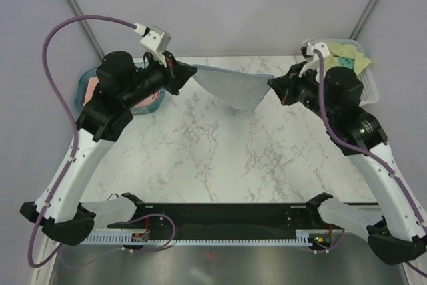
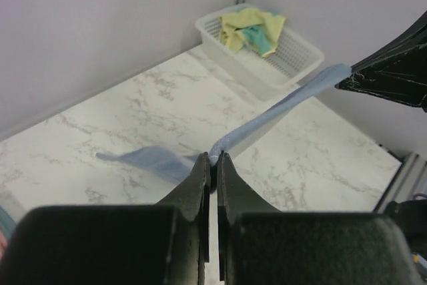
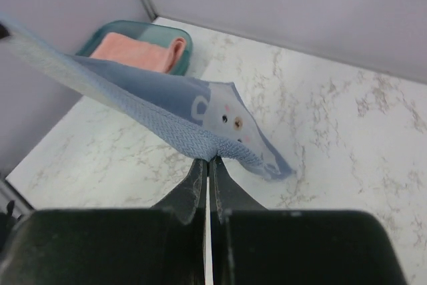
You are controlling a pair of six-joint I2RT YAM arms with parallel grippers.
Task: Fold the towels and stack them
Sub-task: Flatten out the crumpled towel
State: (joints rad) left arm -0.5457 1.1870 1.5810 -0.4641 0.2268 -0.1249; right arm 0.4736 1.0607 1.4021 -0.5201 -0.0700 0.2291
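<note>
Light blue cloth, the light blue towel point(image 1: 230, 88), hangs stretched between the two arms above the far part of the marble desk point(image 1: 220, 158), its loose middle sagging in a point toward the surface. The left end effector point(image 1: 189, 73) is pinched tight on one corner, and the right end effector point(image 1: 272, 85) is clamped on the opposite corner. In the right wrist view a small printed animal face point(image 3: 230, 119) shows on the cloth; no lettering is legible. The salmon-pink towel point(image 3: 140, 51) lies folded in the teal tray point(image 3: 143, 26) at the far left. The pale yellow towel point(image 2: 243, 25) sits crumpled in the white mesh basket point(image 2: 293, 58) at the far right.
</note>
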